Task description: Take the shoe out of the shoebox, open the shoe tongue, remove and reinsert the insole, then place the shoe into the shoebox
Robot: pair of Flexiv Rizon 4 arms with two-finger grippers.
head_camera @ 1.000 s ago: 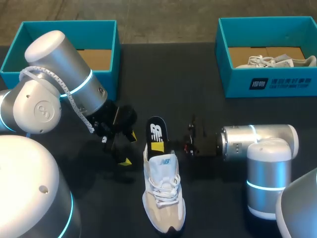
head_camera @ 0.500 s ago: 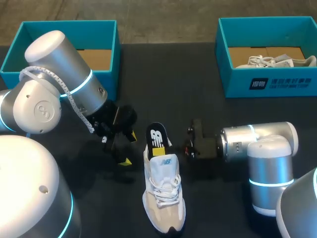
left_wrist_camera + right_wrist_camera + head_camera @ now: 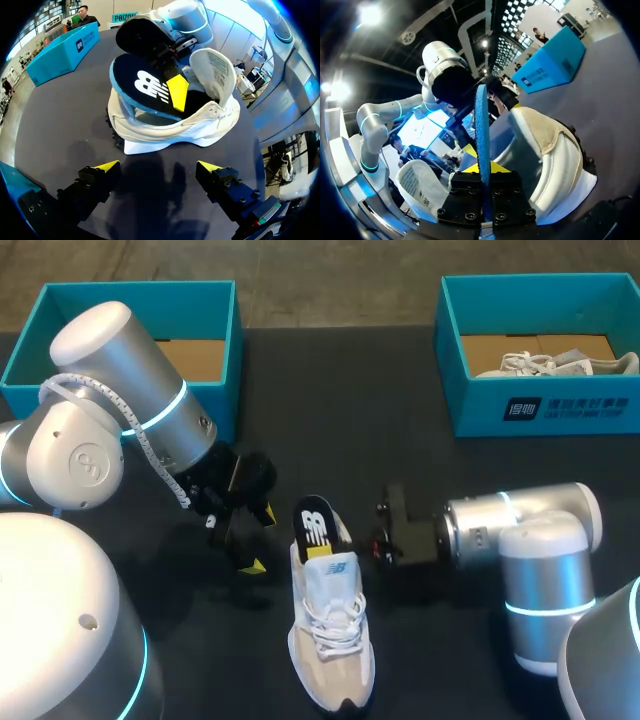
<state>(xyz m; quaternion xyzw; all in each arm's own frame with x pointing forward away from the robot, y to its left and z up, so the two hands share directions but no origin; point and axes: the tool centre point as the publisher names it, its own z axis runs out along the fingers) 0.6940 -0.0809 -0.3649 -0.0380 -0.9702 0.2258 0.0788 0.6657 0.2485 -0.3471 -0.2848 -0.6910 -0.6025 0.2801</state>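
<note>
A white and beige shoe (image 3: 330,630) lies on the black table, toe toward me, with its tongue (image 3: 215,72) folded open. A dark insole (image 3: 315,525) with a white logo stands tilted out of the shoe's heel opening. My right gripper (image 3: 372,535) is shut on the insole's edge from the right. The right wrist view shows that insole (image 3: 481,130) edge-on between the fingers of the right gripper (image 3: 481,172), above the shoe (image 3: 555,150). My left gripper (image 3: 258,540) stands open just left of the shoe. In its own view the left gripper (image 3: 159,167) faces the shoe's (image 3: 170,125) side, apart from it.
A teal shoebox (image 3: 225,350) with a cardboard floor stands at the back left, behind my left arm. A second teal shoebox (image 3: 455,360) at the back right holds another pale shoe (image 3: 560,362).
The insole has slid lower into the shoe's heel, and my right gripper has come down and slightly left with it. The left arm has not moved.
</note>
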